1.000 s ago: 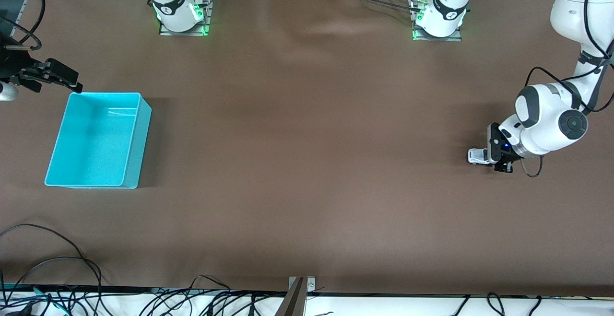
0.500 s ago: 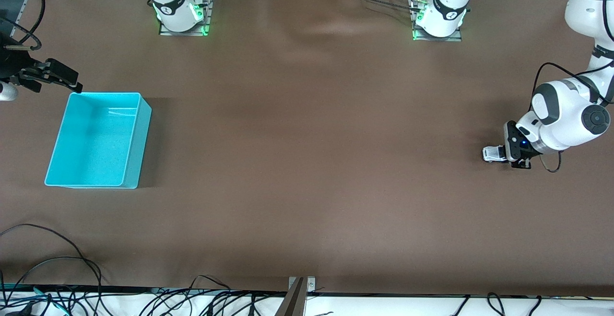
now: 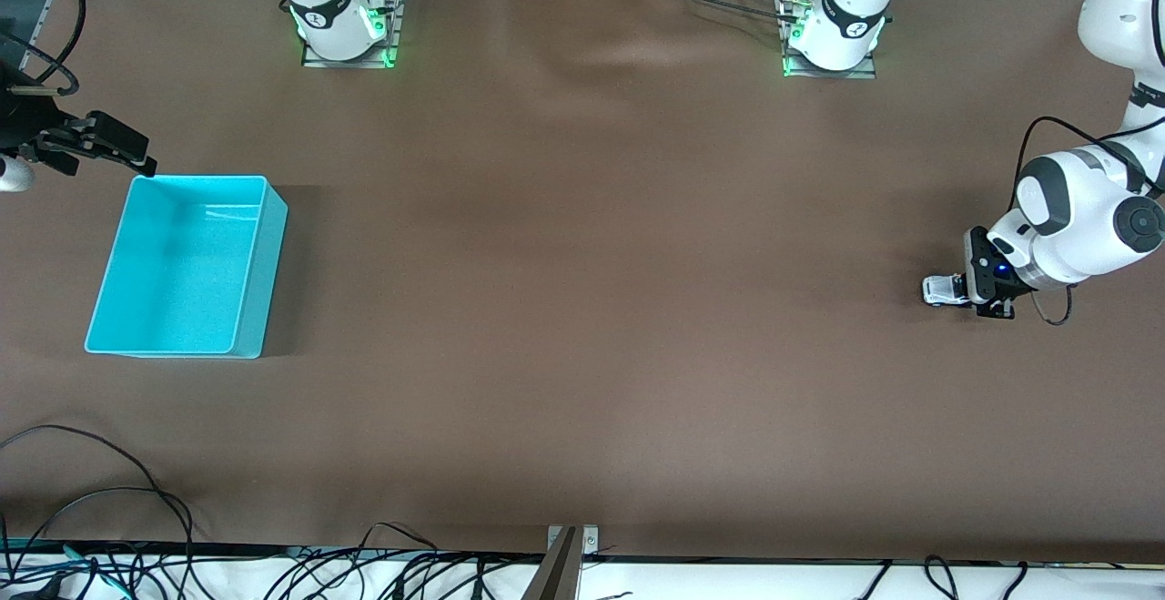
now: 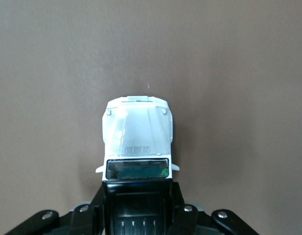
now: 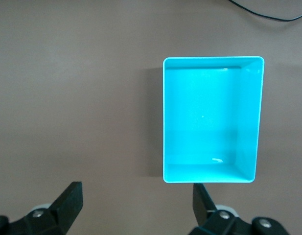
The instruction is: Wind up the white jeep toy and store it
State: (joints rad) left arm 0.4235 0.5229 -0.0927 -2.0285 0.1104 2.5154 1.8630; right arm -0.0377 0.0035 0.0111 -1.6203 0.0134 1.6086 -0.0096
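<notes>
front view: left tool (image 3: 967,289) seemingly grips jeep (image 3: 943,289)

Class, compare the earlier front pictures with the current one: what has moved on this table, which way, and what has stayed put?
The left end effector, shut on the white jeep toy, has dragged it along the table toward the left arm's end, the jeep's nose pointing the other way. Nothing was taken hold of or let go. The cyan bin is unmoved, and the right end effector still waits open beside it.
</notes>
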